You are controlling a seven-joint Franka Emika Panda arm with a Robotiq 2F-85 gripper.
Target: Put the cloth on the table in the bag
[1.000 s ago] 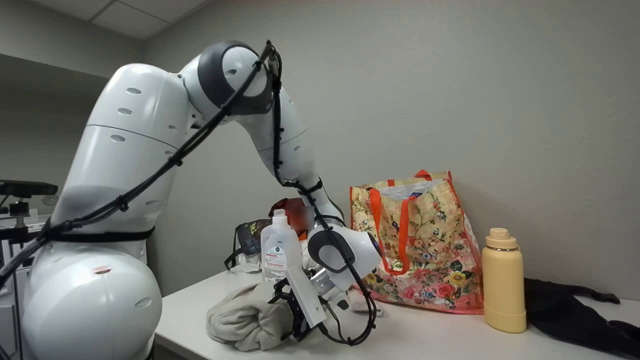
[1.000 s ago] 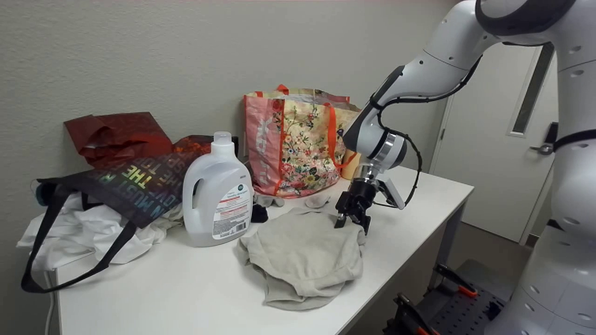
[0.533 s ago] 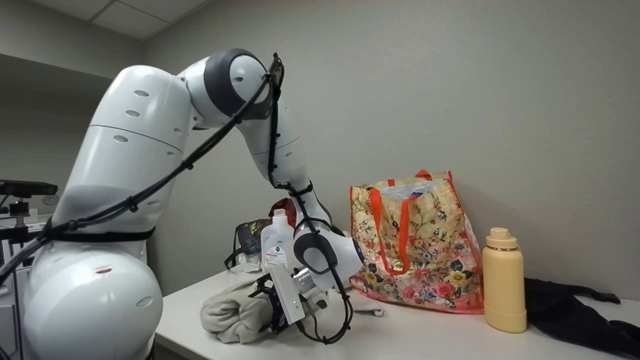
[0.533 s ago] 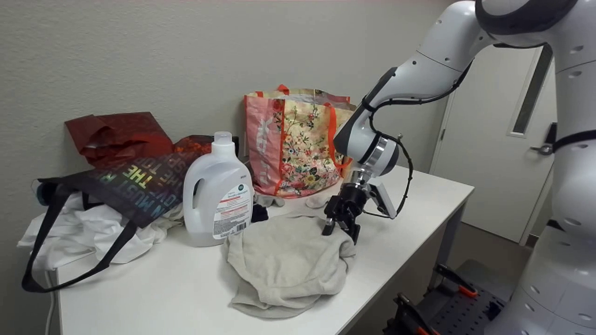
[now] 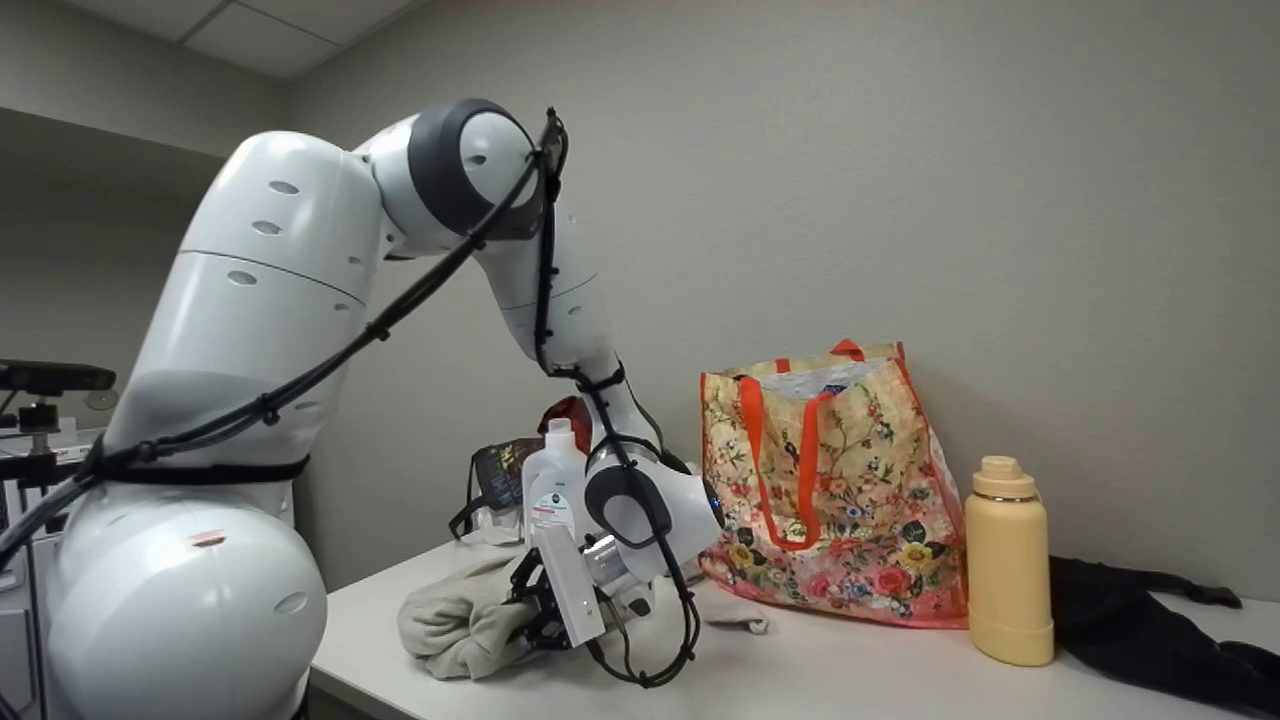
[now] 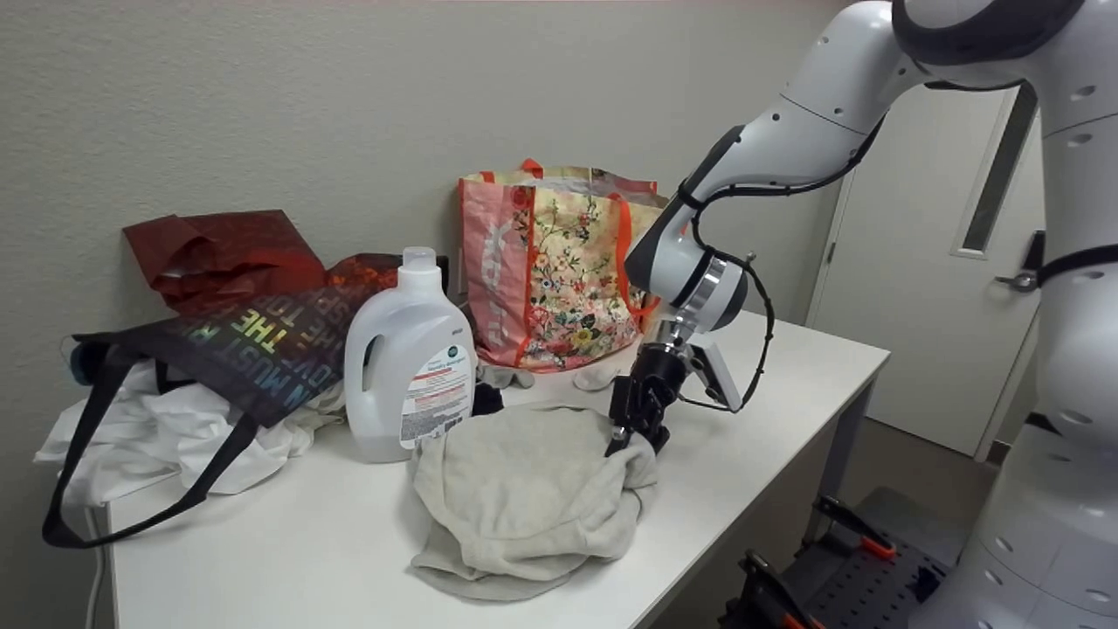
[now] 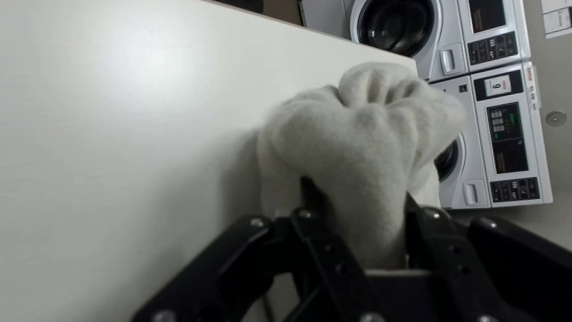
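Observation:
The cloth (image 6: 524, 489), greyish beige and thick, lies in a rumpled heap on the white table (image 6: 306, 559). My gripper (image 6: 638, 443) reaches down at a slant to its side edge. Seen from the wrist view, a fat fold of the cloth (image 7: 357, 129) fills the space between the fingers of my gripper (image 7: 356, 189), which press on it from both sides. The floral bag (image 5: 870, 500) with orange handles stands upright against the wall, its top open, in both exterior views. How deep the fold sits between the fingers is partly hidden.
A detergent bottle (image 6: 410, 376) stands close behind the cloth. Beside it lie a dark lettered bag (image 6: 262, 341) and white fabric (image 6: 192, 428). A yellow flask (image 5: 1008, 570) and black fabric (image 5: 1130, 630) are near the floral bag. Small grey pieces (image 6: 596, 377) lie before it.
The gripper has moved away from the floral bag, pushing the cloth along the table and bunching its edge. During the last half second its fingers have narrowed onto the cloth.

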